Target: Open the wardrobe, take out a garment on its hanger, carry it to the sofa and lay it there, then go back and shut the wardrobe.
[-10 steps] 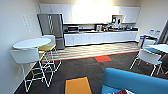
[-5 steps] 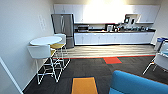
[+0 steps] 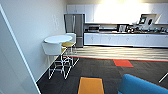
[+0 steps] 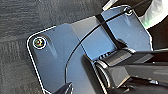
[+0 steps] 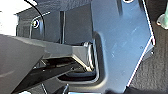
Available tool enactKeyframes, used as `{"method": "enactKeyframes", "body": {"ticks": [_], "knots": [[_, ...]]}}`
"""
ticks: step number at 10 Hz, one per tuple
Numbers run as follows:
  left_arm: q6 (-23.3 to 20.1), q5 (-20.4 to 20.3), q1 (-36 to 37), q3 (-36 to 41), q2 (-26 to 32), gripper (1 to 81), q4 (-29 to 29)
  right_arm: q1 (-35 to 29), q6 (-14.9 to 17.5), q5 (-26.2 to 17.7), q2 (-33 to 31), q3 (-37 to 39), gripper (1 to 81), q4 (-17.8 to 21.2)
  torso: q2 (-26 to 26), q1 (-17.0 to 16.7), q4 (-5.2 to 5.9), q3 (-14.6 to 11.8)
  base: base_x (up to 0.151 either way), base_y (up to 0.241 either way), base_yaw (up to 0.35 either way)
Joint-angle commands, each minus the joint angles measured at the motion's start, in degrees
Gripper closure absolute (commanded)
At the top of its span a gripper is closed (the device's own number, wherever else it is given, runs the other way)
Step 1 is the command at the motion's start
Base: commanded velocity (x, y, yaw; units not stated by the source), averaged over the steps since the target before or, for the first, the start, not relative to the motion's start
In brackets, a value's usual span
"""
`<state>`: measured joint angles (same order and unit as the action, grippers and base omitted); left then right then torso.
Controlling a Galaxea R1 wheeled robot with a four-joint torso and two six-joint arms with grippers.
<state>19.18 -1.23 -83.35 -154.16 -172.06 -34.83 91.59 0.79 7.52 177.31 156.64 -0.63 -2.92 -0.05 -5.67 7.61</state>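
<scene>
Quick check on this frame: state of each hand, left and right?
Left hand: cannot be told; the wrist view does not make the fingers out.
Right hand: cannot be told, for the same reason.

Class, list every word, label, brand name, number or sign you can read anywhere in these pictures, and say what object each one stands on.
None: no text can be read in any view.
Wall: two faint pale patches beside the fridge, too blurred to tell whether they carry writing.
Kitchen counter: small appliances and a dark framed item above, any labels too blurred to read.
Wrist views: the robot's dark plate shows no legible marking.
</scene>
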Motion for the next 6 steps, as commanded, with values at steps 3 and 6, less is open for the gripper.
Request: {"method": "enactKeyframes", "body": {"ticks": [3, 6], "knots": [[-0.46, 2.73, 2.44, 0.09, 0.04, 1.0, -0.68, -1.71, 0.17, -3.21, 0.43, -0.11, 1.0, 0.11, 0.0, 0.05, 0.0, 0.0, 0.0, 0.0, 0.301], [-0.46, 2.73, 2.44, 0.09, -0.13, 1.0, -0.68, -1.62, 0.17, -3.21, 0.35, -0.03, 1.0, 0.19, 0.0, 0.05, 0.0, 0.0, 0.0, 0.0, 0.301]]}}
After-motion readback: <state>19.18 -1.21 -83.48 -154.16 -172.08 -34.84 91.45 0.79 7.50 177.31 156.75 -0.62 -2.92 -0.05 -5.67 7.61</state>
